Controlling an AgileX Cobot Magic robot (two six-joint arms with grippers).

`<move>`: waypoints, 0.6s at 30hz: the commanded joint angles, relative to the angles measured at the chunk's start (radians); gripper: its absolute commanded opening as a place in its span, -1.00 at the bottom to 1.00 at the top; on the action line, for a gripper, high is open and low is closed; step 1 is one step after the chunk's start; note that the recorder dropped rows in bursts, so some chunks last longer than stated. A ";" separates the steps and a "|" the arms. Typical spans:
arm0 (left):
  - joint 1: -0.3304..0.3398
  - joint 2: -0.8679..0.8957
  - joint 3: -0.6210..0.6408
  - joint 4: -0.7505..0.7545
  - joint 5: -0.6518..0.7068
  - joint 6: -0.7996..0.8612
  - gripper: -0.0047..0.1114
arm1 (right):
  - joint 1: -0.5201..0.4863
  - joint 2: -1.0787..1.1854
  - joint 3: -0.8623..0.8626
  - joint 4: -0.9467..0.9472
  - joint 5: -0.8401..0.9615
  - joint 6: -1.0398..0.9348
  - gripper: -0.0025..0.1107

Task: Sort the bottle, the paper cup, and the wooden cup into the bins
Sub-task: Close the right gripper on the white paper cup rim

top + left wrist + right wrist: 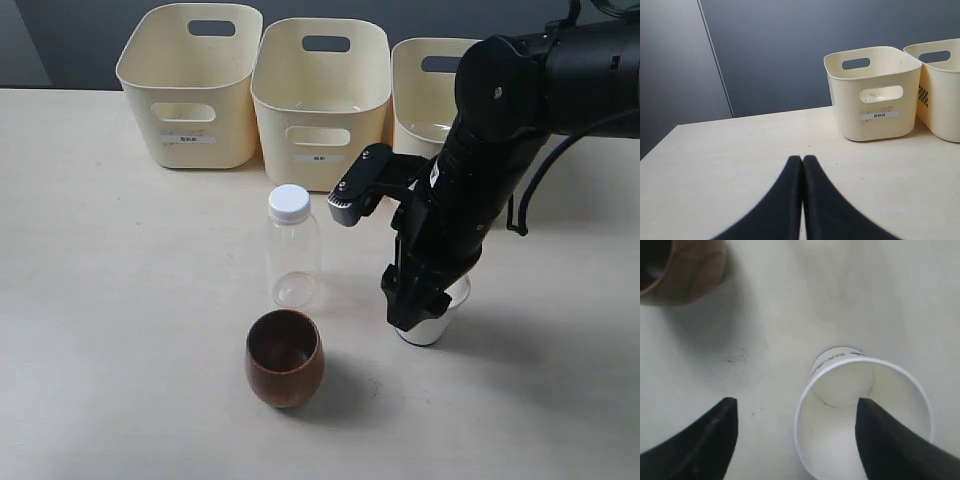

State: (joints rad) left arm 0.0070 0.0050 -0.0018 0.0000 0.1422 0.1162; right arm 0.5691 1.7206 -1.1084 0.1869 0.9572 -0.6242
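The white paper cup [432,328] stands upright on the table, right of the clear bottle [293,255] with its white cap. The dark brown wooden cup [285,358] stands in front of the bottle. My right gripper [415,308] reaches down onto the paper cup. In the right wrist view it [795,402] is open and straddles the paper cup's [840,410] wall, one finger inside the mouth and the other outside over the table. The wooden cup [685,270] shows at that view's corner. My left gripper [802,159] is shut and empty above bare table.
Three cream-yellow bins stand in a row at the back: left [190,85], middle [320,100] and right [425,95], the right one partly hidden by my right arm. The left wrist view shows one bin [872,95] and the edge of another [940,90].
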 commanded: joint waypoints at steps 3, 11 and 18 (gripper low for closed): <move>0.000 -0.005 0.002 0.000 -0.007 -0.002 -0.92 | 0.002 -0.001 -0.007 -0.006 -0.017 0.000 0.17; 0.000 -0.005 0.002 0.000 -0.007 -0.002 -0.92 | 0.002 -0.001 -0.007 -0.006 -0.029 0.000 0.17; 0.000 -0.005 0.002 0.000 -0.007 -0.002 -0.92 | 0.002 -0.001 -0.007 -0.002 -0.036 0.000 0.17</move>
State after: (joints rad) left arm 0.0070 0.0050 -0.0018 0.0000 0.1422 0.1162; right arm 0.5691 1.7206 -1.1084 0.1869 0.9255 -0.6242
